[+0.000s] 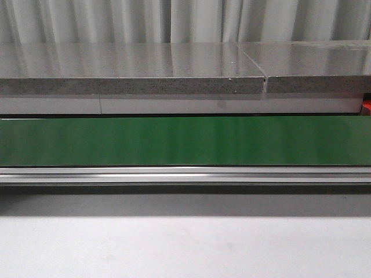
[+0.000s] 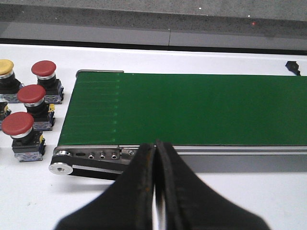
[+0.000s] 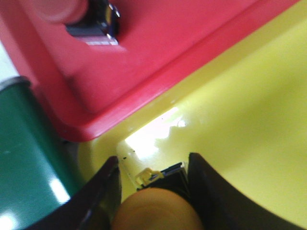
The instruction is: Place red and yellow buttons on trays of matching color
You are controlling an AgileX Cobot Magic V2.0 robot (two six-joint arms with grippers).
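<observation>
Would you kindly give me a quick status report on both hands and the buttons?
Left hand shut, empty, by the green belt. Right hand shut on yellow button over yellow tray. One button already in red tray. Nothing blocking.

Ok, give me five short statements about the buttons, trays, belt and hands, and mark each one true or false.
1. The right hand grips a yellow-capped push button over the glossy yellow plastic tray. True.
2. The glossy red plastic tray holds nothing. False: a red-capped push button already sits in it.
3. The left hand is wide open. False: its fingers are pressed together with nothing between them.
4. The green conveyor belt carries several buttons. False: its visible surface is bare.
5. Three red-capped push buttons stand on the white table beside the belt's end. True.
</observation>
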